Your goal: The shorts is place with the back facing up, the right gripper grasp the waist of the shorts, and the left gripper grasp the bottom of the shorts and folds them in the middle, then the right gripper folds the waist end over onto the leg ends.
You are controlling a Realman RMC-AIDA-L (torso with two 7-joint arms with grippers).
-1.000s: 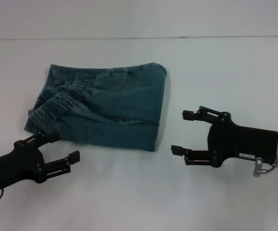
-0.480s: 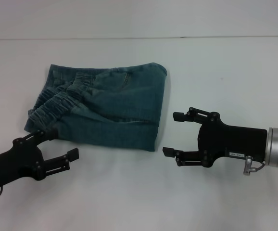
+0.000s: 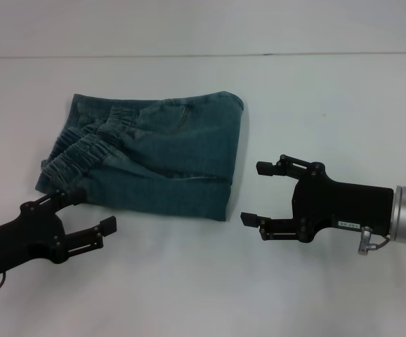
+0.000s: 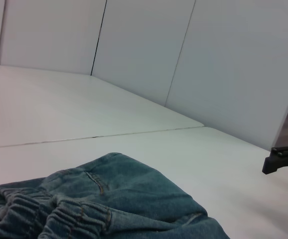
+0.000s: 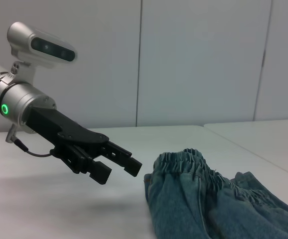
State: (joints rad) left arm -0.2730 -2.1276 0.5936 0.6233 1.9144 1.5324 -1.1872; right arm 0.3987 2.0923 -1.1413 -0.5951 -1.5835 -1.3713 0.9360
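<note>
Right wrist view: left tool's [image 5: 115,163] green light [image 5: 5,108].

A plain white table [image 3: 189,295] fills the space, a thin seam running across its far edge. Pale panelled walls [image 5: 199,59] stand behind, evenly lit.

Light even and diffuse from overhead; white table [image 3: 329,98] bright, faint cool tint, no glare. Soft shadow beneath the shorts [image 3: 154,158] along their near edge; a fainter one under the right gripper [image 3: 258,194]. In the right wrist view, a blurred grey shadow lies on the table below the left gripper [image 5: 119,167]. Denim nearest that camera slightly soft.
</note>
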